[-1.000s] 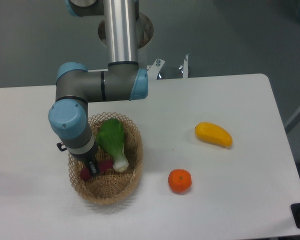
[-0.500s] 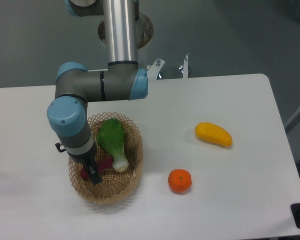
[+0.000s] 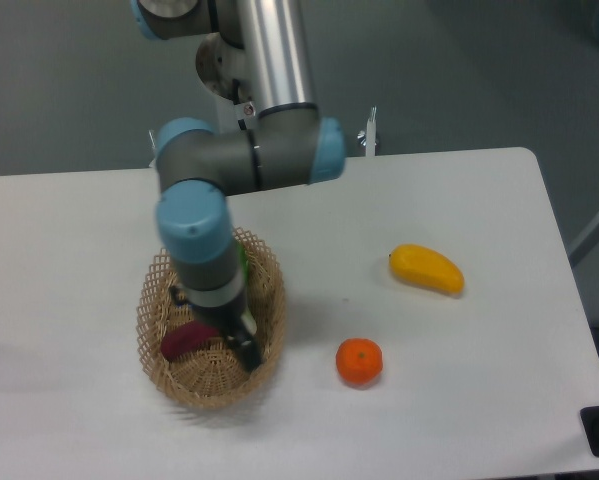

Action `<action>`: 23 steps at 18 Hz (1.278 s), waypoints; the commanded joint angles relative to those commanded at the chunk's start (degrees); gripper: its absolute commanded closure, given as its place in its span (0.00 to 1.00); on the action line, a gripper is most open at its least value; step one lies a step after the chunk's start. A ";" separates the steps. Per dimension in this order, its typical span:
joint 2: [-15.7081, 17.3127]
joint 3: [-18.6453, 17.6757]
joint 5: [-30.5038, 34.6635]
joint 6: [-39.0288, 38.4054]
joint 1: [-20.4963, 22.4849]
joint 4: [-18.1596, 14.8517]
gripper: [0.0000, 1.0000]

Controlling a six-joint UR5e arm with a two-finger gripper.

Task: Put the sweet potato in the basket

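White table (image 3: 459, 190), grey wall (image 3: 449, 70) behind.

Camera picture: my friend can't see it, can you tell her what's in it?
A dark reddish-purple sweet potato lies inside an oval tan wicker basket, with the robot's gripper just beside it. A round orange and a yellow oblong fruit sit on the white table.
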 joint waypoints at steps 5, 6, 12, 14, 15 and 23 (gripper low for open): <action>0.62 0.18 -0.27 2.45 5.62 -0.61 0.00; 0.70 0.18 -0.26 3.68 6.59 -0.62 0.00; 1.14 -0.26 0.17 10.45 12.13 -1.23 0.00; 1.32 -0.44 0.00 12.03 13.89 -1.23 0.00; 1.41 -0.44 -0.09 13.35 15.29 -1.40 0.00; 1.67 0.00 -0.18 18.80 19.52 -3.34 0.00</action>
